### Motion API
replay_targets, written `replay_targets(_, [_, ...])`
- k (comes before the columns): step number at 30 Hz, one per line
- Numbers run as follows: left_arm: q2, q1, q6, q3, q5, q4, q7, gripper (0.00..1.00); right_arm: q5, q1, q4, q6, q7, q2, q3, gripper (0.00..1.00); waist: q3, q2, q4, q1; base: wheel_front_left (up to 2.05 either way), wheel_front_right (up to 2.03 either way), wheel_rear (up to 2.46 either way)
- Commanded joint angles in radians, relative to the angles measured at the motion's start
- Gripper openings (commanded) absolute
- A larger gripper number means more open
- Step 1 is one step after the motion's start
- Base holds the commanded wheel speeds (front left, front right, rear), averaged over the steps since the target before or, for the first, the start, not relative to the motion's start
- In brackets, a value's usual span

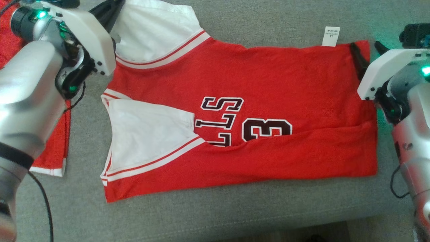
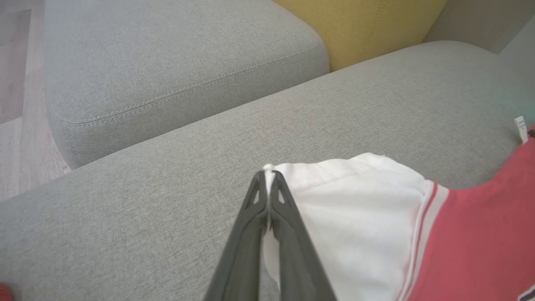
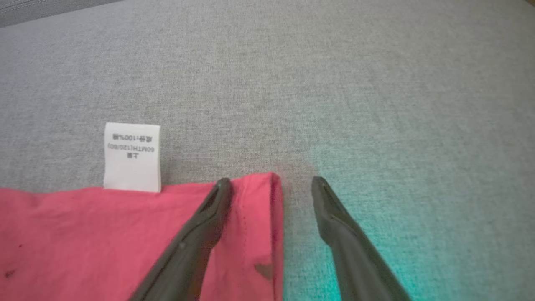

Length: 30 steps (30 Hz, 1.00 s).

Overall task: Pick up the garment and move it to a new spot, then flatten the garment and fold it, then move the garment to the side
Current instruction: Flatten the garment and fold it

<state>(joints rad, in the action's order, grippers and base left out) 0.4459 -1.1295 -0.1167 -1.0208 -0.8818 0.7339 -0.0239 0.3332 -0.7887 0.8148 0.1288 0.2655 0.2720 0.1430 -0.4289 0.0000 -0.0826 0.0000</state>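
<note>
Jersey (image 1: 268, 101): left gripper (image 2: 267, 175) pinches its eleven o'clock sleeve (image 2: 355, 200); right gripper (image 3: 271, 180), spread, seemingly straddles the two o'clock hem corner (image 3: 255, 200); close there.

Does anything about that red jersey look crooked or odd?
Yes. The jersey isn't lying flat: its long edge nearest the robot is folded up over the front, hiding part of the lettering. A white label also sticks out past the far edge.

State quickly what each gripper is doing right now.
Left gripper: shut on the jersey, at its white sleeve.
Right gripper: open, holding nothing.
</note>
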Motion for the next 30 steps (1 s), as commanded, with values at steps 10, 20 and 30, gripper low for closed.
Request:
replay_targets(10, [0.076, -0.035, 0.039, 0.049, 0.007, -0.029, -0.033, 0.0, 0.007, -0.035, -0.008, 0.002, -0.069, 0.036, 0.036, 0.0, -0.01, 0.0, -0.007, 0.0, 0.0, 0.0, 0.0])
replay_targets(20, [0.069, -0.1, 0.079, 0.093, 0.02, -0.003, -0.137, 0.0, -0.047, -0.125, 0.026, 0.002, -0.176, 0.056, 0.01, 0.0, -0.038, 0.0, 0.0, 0.0, 0.0, 0.0, 0.0])
replay_targets(30, [0.025, -0.163, 0.089, 0.11, 0.052, 0.088, -0.213, 0.0, -0.103, -0.24, 0.121, 0.002, -0.286, 0.021, -0.017, 0.0, -0.056, 0.0, 0.001, 0.0, 0.0, 0.0, 0.0])
